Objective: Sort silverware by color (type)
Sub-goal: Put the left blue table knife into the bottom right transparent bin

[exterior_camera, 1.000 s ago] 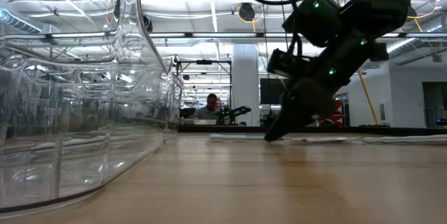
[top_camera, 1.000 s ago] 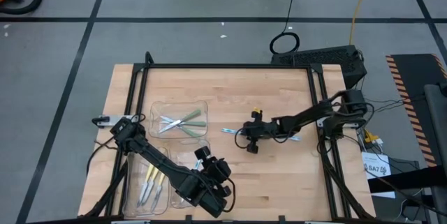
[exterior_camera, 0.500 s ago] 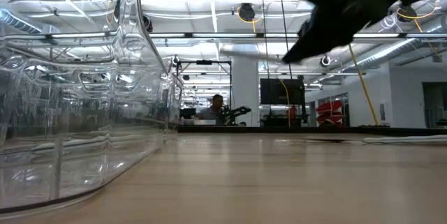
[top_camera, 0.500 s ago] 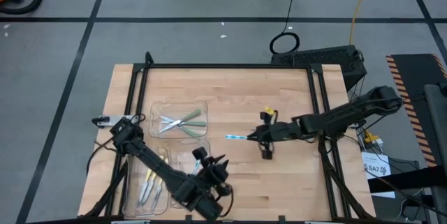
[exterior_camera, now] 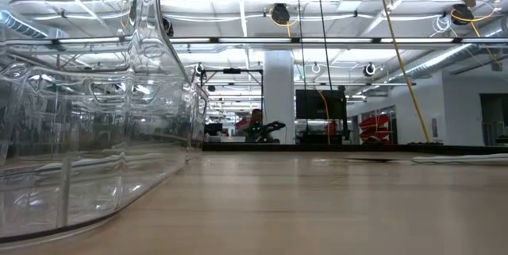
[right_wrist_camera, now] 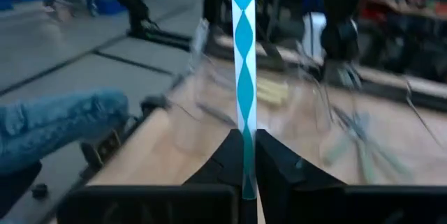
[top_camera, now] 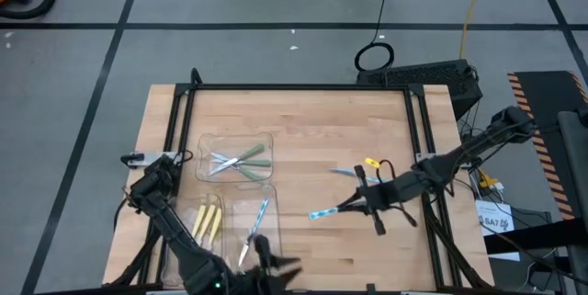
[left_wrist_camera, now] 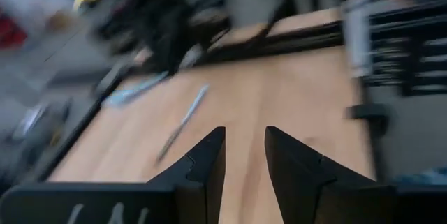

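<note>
The wooden table (top_camera: pixel 303 120) fills the middle of the high view, with three clear plastic trays on its left half. The far tray (top_camera: pixel 204 143) holds pale green utensils (top_camera: pixel 241 161) lying crossed. Nearer the front edge, the left tray (top_camera: pixel 175 249) holds yellow utensils (top_camera: pixel 207 223) side by side, and the tray just beside it (top_camera: pixel 271 194) holds one light blue utensil (top_camera: pixel 253 231). In the low view a tray's clear wall (exterior_camera: pixel 95 104) fills the left side. The left arm runs from the table's left edge down to the front edge, where the left gripper (top_camera: pixel 266 272) sits near the blue utensil's tray; in its wrist view the fingers (left_wrist_camera: pixel 209 161) stand a little apart with nothing between them, and a light blue utensil (left_wrist_camera: pixel 183 121) lies on the bare wood ahead, blurred. The right arm reaches in from the right edge, and the right gripper (top_camera: pixel 360 203) is over the right half of the table, its jaws closed tight on a blue-handled utensil (top_camera: pixel 326 212) whose free end points toward the trays. In the right wrist view that blue handle (right_wrist_camera: pixel 244 77) stands straight up from between the pinched fingers (right_wrist_camera: pixel 276 158). Another blue utensil (top_camera: pixel 344 172) lies on the wood just beyond the right gripper.
</note>
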### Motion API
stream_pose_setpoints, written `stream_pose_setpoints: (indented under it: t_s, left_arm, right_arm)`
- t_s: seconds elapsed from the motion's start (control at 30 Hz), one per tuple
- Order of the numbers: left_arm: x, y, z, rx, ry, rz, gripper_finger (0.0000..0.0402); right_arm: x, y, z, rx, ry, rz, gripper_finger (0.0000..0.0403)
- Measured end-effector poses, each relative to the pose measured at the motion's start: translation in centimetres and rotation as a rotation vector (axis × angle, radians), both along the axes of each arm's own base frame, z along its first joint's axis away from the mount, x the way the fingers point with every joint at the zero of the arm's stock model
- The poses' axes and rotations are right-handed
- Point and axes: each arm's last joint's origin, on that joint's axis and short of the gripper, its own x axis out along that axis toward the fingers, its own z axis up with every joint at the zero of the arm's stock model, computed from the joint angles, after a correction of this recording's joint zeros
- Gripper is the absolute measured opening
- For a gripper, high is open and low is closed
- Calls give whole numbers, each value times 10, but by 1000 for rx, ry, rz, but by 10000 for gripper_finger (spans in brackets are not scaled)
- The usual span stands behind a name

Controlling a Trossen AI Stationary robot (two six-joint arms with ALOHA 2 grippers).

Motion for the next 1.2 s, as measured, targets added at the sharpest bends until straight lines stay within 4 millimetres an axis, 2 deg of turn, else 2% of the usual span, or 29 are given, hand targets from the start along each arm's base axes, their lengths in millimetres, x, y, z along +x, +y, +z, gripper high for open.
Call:
stream_pose_setpoints:
  t_s: [0.07,0.17,0.23,0.33,0.4,0.53,0.7,0.77,0.87,0.93,1.03,1.1,1.2]
  left_arm:
    - [6,-9,10,49,-37,-99,111]
    - [15,-11,21,152,-64,-191,111]
    - [22,-8,23,213,-50,-253,111]
    - [38,8,22,209,-25,-262,111]
    - [50,23,12,184,4,-233,111]
    - [74,48,-22,173,11,-164,111]
    - [95,67,-29,211,-146,-139,111]
    - [99,69,-27,217,-231,-138,111]
    - [97,72,-25,193,-457,-197,111]
    - [93,81,-35,181,-572,-184,110]
    - [88,99,-55,197,-651,-132,110]
    - [85,105,-58,211,-698,-125,110]
    - [83,103,-57,216,-726,-178,110]
  right_arm:
    - [-2,5,5,2,-49,26,12]
    - [-4,12,11,9,-116,60,12]
    - [-6,17,16,12,-164,86,12]
    - [-10,24,21,7,-225,123,12]
    - [-14,27,24,2,-249,147,12]
    - [-24,31,31,-8,-287,184,12]
    - [-34,30,34,-23,-298,205,12]
    - [-38,27,32,-28,-300,187,12]
    - [-44,22,29,-32,-304,166,12]
    - [-47,19,27,-19,-323,161,12]
    - [-50,17,22,1,-351,159,12]
    - [-51,16,18,5,-356,156,12]
    - [-50,15,16,5,-356,146,12]
